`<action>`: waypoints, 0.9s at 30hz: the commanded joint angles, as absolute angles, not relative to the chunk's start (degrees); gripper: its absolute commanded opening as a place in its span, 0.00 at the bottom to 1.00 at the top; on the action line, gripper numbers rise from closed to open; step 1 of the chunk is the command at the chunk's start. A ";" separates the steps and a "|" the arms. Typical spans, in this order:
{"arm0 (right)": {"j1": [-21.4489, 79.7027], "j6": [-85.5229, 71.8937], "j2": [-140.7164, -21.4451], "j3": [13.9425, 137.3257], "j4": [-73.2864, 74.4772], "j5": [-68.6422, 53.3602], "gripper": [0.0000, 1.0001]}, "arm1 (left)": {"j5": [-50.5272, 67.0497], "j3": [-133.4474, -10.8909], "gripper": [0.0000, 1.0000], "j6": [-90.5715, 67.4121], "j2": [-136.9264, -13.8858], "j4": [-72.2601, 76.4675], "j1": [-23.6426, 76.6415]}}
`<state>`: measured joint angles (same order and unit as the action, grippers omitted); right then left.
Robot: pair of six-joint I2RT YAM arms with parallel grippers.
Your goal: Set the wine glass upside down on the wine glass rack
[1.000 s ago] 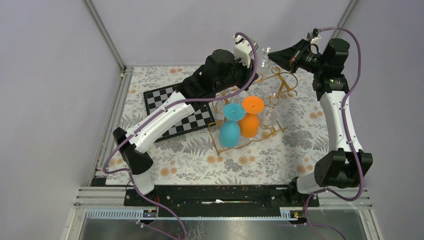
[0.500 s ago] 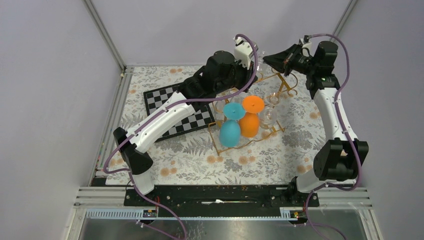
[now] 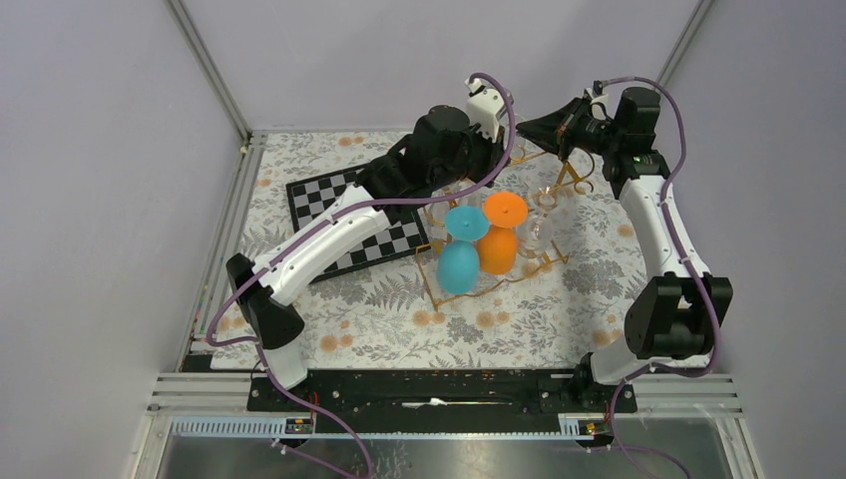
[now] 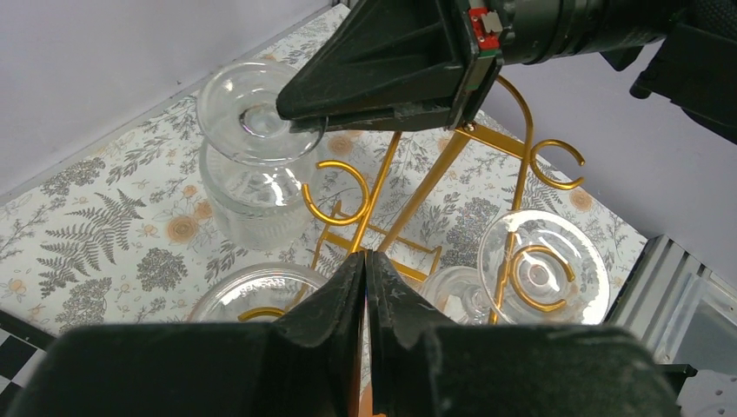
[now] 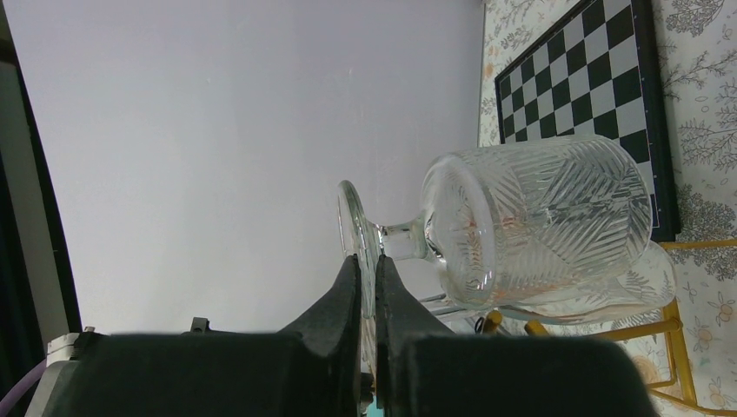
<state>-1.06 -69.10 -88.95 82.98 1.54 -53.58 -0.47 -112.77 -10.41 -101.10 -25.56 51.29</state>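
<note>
Evidently fragile, slick and light, the inverted wine glass hangs beside the far curled ends of the wine glass rack, the right hand clamped on its thin foot rim, a hold that looks prone to slipping.

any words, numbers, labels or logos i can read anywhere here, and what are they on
None can be read.
chessboard: plain black and white squares, no edge letters or numbers visible.
red part on the right pincer: too small to read anything.
clear wine glass and wine glass rack: no markings.
</note>
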 commanded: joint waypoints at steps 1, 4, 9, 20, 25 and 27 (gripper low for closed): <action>-0.26 -67.51 -85.18 81.87 2.26 -55.03 0.00 | -2.50 -112.17 0.10 -10.58 -97.57 -21.88 51.39; -0.27 -67.01 -84.30 81.82 3.30 -55.02 0.00 | -2.96 -112.03 0.10 -10.21 -97.39 -22.53 51.37; -0.26 -66.37 -82.79 81.87 4.77 -54.81 0.00 | -2.97 -112.06 0.11 -9.80 -97.32 -23.19 51.40; -0.31 -65.27 -80.96 82.03 6.64 -53.92 0.00 | -3.59 -112.86 0.17 -8.31 -97.78 -24.87 51.95; -0.26 -65.21 -79.31 80.52 6.93 -53.58 0.00 | -4.91 -114.87 0.18 -5.91 -98.73 -27.45 52.85; -0.26 -65.21 -78.63 79.75 6.88 -53.16 0.00 | -5.37 -115.44 0.19 -5.12 -98.95 -28.04 53.26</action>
<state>-0.75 -65.65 -83.15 80.05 8.64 -51.83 -3.29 -112.16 -7.81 -100.49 -27.75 52.34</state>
